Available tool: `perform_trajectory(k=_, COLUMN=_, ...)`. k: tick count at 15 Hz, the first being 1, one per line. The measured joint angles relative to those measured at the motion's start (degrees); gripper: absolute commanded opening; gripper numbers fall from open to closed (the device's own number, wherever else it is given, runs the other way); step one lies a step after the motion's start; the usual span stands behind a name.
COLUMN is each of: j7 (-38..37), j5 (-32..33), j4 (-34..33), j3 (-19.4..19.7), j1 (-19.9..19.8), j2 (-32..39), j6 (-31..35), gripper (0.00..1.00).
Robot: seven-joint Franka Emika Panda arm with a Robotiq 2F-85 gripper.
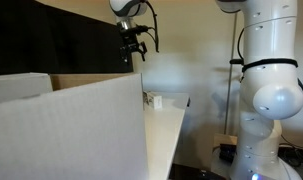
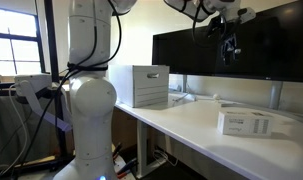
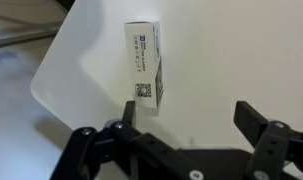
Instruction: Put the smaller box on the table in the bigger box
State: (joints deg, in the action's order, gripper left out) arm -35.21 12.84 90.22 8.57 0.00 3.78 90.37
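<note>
smaller box (image 3: 146,65): white printed paperboard, smooth, faint sheen;
table (image 3: 86,50): white top, smooth, matt;
bigger box (image 1: 76,130): cardboard, pale matt outer walls, raw brown along the cut edges;
gripper (image 3: 188,112): black, matt, hard-looking fingers;
arm (image 1: 276,95): white shell, smooth, glossy.

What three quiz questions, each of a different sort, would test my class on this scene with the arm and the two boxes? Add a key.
1. True or false: the gripper grips the small box.
2. Choose: the small box lies A) on the table, apart from the big box; B) inside the big box; C) in the gripper.
3. Fill in: the gripper's jaws stand ____.

Key: 1 false, it hangs above the table with nothing between its jaws. 2 A. 3 open.
</note>
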Motion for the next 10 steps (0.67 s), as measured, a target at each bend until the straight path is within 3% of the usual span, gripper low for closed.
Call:
perform_trajectory(k=4, j7=-4.8, j5=-0.5, j4=4.2, j3=0.0, j1=-1.3, j2=0.1, j6=5.6, gripper=1.0)
perform_trajectory(k=10, j7=-10.1, j5=1.2, j4=6.4, j3=-1.3, j1=-1.2, j2=0.4, j6=6.0, gripper=1.0)
